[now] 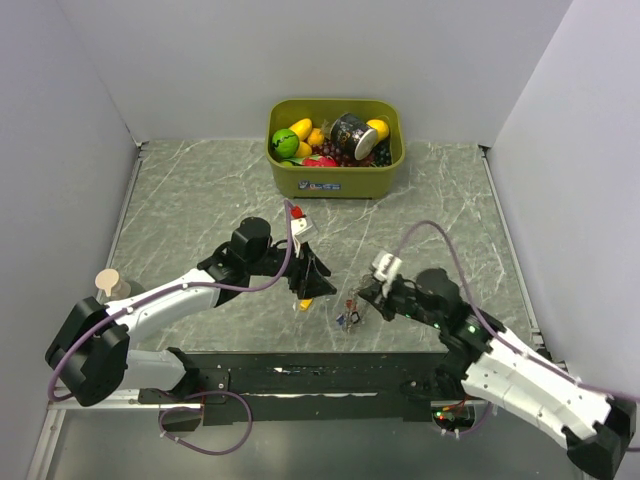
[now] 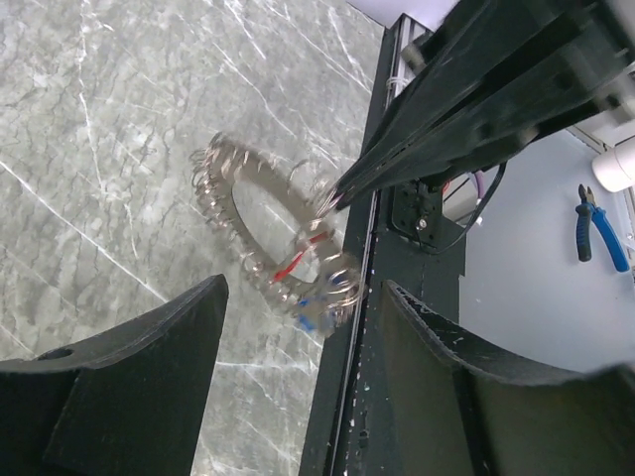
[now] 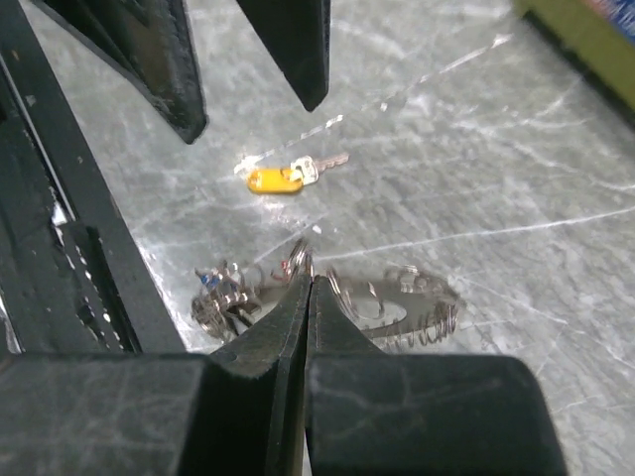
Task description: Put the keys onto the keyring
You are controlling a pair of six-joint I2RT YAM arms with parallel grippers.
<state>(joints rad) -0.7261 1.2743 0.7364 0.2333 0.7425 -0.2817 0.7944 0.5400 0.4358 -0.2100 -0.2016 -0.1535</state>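
Note:
The keyring point(image 1: 350, 308) is a silver coiled-rim ring near the table's front edge, tilted up off the surface. My right gripper point(image 1: 364, 296) is shut on its rim; in the right wrist view the fingertips point(image 3: 310, 276) pinch the keyring point(image 3: 407, 302) at its top edge. Blue and red keys point(image 3: 213, 297) hang bunched on the ring and also show in the left wrist view point(image 2: 303, 297). A yellow-orange key point(image 3: 278, 178) lies loose on the table just beyond the ring point(image 1: 304, 305). My left gripper point(image 1: 312, 285) is open and empty, hovering over that key; its view shows the keyring point(image 2: 233, 198).
An olive-green bin point(image 1: 335, 182) of toy fruit and a dark jar stands at the back centre. A black rail point(image 1: 300, 375) runs along the near edge just in front of the ring. A beige knob point(image 1: 112, 285) sits at the left. Blue pliers point(image 2: 600, 233) lie off the table.

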